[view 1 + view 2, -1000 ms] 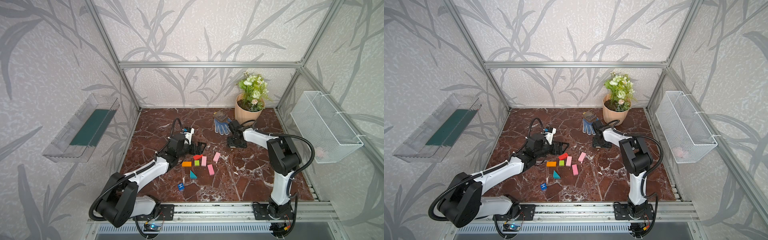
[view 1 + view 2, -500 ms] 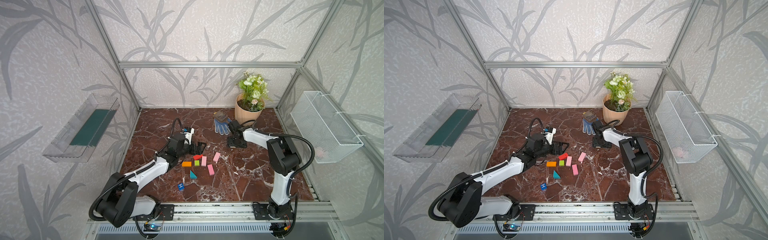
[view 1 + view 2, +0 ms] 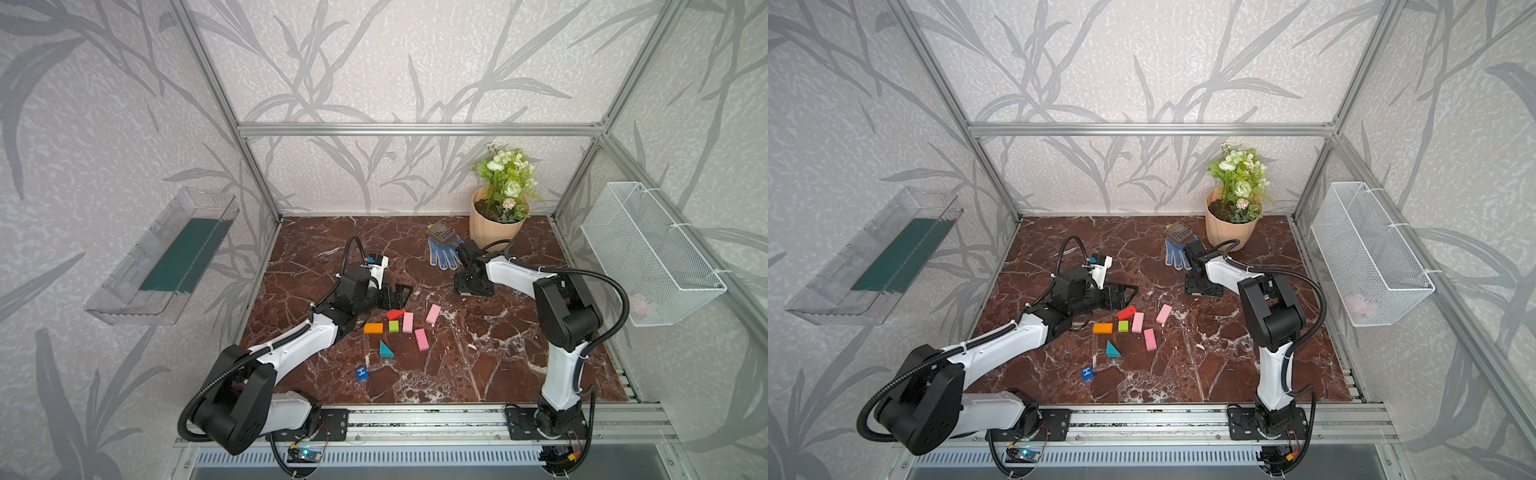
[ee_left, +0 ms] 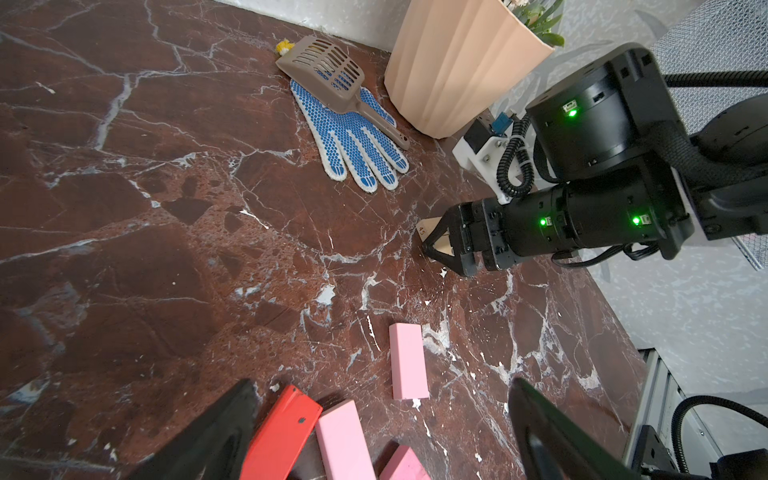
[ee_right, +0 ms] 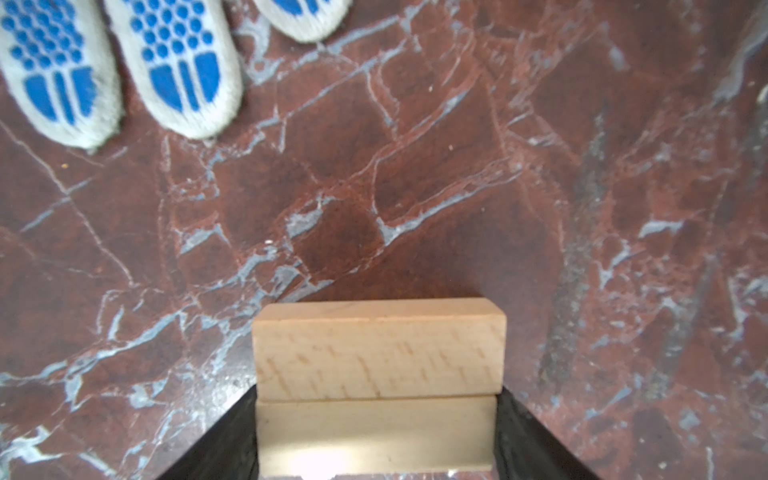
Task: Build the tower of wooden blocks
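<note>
The right gripper (image 5: 376,415) was clamped on the ends of 2 tan bars (image 5: 378,353) that touched along their length, near a dotted glove (image 5: 178,75). The left gripper (image 3: 398,296) stood wide open and empty well above the table. The other wood blocks (image 3: 408,322) lay loose and unstacked on the marble table (image 3: 498,365).

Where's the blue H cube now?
In both top views the blue H cube sits left of centre, near the front of the table, closest to the teal wedge.

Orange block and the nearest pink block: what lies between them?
The lime cube lies between the orange block and that pink block; both top views show it.
</note>
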Action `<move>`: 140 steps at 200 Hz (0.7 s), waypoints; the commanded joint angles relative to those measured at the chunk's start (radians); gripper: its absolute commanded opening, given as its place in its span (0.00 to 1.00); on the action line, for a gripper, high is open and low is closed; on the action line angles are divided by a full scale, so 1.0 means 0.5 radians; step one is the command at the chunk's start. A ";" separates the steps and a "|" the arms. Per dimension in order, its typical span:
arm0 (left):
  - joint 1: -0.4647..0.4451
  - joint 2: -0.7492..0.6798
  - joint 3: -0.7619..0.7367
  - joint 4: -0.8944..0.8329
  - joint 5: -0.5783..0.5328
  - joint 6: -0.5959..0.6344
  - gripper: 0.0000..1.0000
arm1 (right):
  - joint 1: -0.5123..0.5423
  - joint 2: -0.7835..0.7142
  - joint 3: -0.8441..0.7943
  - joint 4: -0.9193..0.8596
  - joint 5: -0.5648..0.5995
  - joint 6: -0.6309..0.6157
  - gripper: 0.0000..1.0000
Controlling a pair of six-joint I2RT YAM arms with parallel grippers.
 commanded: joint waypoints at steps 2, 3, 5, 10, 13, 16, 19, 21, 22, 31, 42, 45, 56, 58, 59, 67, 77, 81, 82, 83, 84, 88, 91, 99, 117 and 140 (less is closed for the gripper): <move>-0.011 0.012 0.057 -0.003 0.023 0.016 0.96 | -0.011 0.027 -0.010 -0.067 0.049 0.016 0.81; -0.011 0.011 0.058 -0.003 0.023 0.017 0.96 | -0.013 0.026 -0.010 -0.067 0.049 0.016 0.81; -0.010 0.012 0.058 -0.003 0.023 0.018 0.96 | -0.013 0.028 -0.008 -0.067 0.049 0.016 0.81; -0.011 0.016 0.058 -0.003 0.023 0.016 0.96 | -0.013 0.026 -0.009 -0.071 0.049 0.019 0.81; -0.011 0.015 0.058 -0.003 0.023 0.016 0.96 | -0.012 0.026 -0.008 -0.068 0.049 0.020 0.81; -0.011 0.013 0.058 -0.003 0.023 0.016 0.96 | -0.012 0.024 -0.008 -0.067 0.049 0.017 0.81; -0.011 0.014 0.058 -0.003 0.023 0.016 0.96 | -0.013 0.023 -0.010 -0.067 0.049 0.016 0.81; -0.011 0.014 0.058 -0.003 0.023 0.016 0.96 | -0.012 0.022 -0.009 -0.067 0.049 0.016 0.81; -0.011 0.013 0.058 -0.003 0.023 0.016 0.96 | -0.012 0.022 -0.008 -0.067 0.049 0.016 0.81; -0.011 0.014 0.058 -0.003 0.023 0.017 0.96 | -0.013 0.024 -0.009 -0.067 0.049 0.019 0.82; -0.011 0.015 0.058 -0.003 0.023 0.016 0.96 | -0.011 0.023 -0.010 -0.068 0.049 0.016 0.82; -0.011 0.016 0.058 -0.003 0.023 0.017 0.96 | -0.013 0.023 -0.009 -0.067 0.049 0.016 0.82; -0.011 0.014 0.058 -0.003 0.023 0.016 0.96 | -0.011 0.024 -0.010 -0.069 0.046 0.014 0.84; -0.011 0.015 0.058 -0.003 0.023 0.016 0.96 | -0.011 0.023 -0.010 -0.070 0.046 0.013 0.85; -0.009 0.015 0.058 -0.003 0.023 0.016 0.96 | -0.011 0.023 -0.010 -0.070 0.044 0.013 0.85; -0.010 0.018 0.058 -0.003 0.023 0.018 0.96 | -0.012 0.022 -0.010 -0.070 0.046 0.014 0.88; -0.011 0.019 0.058 -0.003 0.023 0.019 0.96 | -0.012 0.019 -0.013 -0.066 0.040 0.010 0.99; -0.011 0.019 0.056 -0.003 0.023 0.017 0.96 | -0.012 0.016 -0.015 -0.062 0.037 0.010 0.99; -0.011 0.019 0.057 -0.003 0.023 0.016 0.96 | -0.012 0.014 -0.017 -0.060 0.037 0.010 0.99; -0.011 0.019 0.058 -0.003 0.023 0.016 0.96 | -0.012 0.015 -0.017 -0.059 0.037 0.010 0.99; -0.011 0.017 0.058 -0.003 0.024 0.017 0.96 | -0.011 0.016 -0.017 -0.058 0.037 0.010 0.99; -0.011 0.019 0.058 -0.003 0.026 0.016 0.96 | -0.011 0.013 -0.019 -0.058 0.037 0.012 0.99; -0.011 0.019 0.059 -0.002 0.026 0.016 0.96 | -0.011 0.013 -0.019 -0.058 0.039 0.013 0.99; -0.011 0.021 0.060 0.000 0.026 0.017 0.96 | -0.012 0.018 -0.012 -0.058 0.037 0.012 0.99; -0.011 0.023 0.058 0.000 0.029 0.017 0.96 | -0.011 0.052 0.032 -0.080 0.034 0.003 0.99; -0.011 0.029 0.061 0.006 0.038 0.007 0.96 | -0.011 0.114 0.113 -0.124 0.027 -0.017 1.00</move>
